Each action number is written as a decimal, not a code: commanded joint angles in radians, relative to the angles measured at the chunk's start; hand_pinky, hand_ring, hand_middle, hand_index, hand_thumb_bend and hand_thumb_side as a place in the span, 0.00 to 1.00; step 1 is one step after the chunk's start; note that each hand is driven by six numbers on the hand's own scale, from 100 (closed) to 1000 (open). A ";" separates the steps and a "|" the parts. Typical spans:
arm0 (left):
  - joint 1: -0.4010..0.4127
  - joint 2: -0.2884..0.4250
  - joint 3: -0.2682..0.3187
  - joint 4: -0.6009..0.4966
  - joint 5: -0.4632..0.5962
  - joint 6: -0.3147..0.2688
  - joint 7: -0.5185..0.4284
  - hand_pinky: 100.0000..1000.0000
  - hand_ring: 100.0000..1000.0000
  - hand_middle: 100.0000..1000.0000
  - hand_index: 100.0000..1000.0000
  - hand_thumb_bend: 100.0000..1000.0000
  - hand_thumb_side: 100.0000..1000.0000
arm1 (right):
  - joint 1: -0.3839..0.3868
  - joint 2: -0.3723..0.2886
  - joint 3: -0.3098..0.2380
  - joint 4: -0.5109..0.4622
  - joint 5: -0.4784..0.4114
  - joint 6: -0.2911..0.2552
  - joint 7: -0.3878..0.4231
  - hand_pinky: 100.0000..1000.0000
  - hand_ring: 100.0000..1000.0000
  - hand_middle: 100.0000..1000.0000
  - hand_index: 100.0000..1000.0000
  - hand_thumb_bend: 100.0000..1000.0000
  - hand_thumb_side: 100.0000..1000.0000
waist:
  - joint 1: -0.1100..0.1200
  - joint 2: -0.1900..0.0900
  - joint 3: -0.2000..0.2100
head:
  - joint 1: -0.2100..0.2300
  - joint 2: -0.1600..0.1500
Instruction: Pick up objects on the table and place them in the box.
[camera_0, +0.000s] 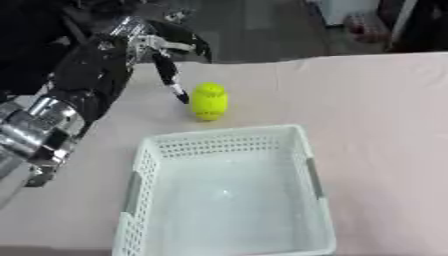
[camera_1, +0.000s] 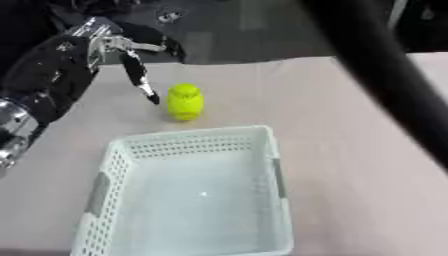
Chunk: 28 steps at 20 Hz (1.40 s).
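1. I take this for a lab or test room: my workspace is a table (camera_0: 385, 100) under a plain pale cloth.
2. Beyond it lies grey floor (camera_0: 254, 30) with indistinct clutter.

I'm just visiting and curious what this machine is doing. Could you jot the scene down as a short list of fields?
table: pale pink cloth
box: white perforated basket, nothing visible inside
object: yellow-green ball, on the cloth just beyond the basket
left hand: above the table beside the ball, one finger pointing down near it, not touching
right hand: not visible; a dark arm crosses the right eye view
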 joint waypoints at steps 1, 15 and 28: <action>-0.019 0.021 0.015 0.004 -0.023 -0.047 -0.045 0.88 0.85 0.89 0.89 0.82 0.44 | -0.023 -0.003 0.000 -0.013 -0.007 -0.019 -0.012 0.24 0.40 0.43 0.54 0.00 0.96 | -0.001 -0.006 -0.003 | 0.009 -0.019; -0.011 -0.001 0.029 0.048 -0.033 -0.122 -0.029 0.87 0.84 0.91 0.92 0.76 0.44 | -0.036 0.004 -0.002 -0.013 -0.009 -0.019 -0.014 0.24 0.40 0.43 0.54 0.00 0.96 | 0.005 0.010 -0.016 | 0.021 -0.012; 0.000 -0.014 0.040 0.067 -0.024 -0.126 -0.047 0.87 0.84 0.91 0.92 0.73 0.45 | -0.059 0.029 -0.004 -0.013 -0.015 -0.020 -0.017 0.25 0.40 0.43 0.55 0.00 0.97 | 0.008 0.020 -0.041 | 0.073 -0.020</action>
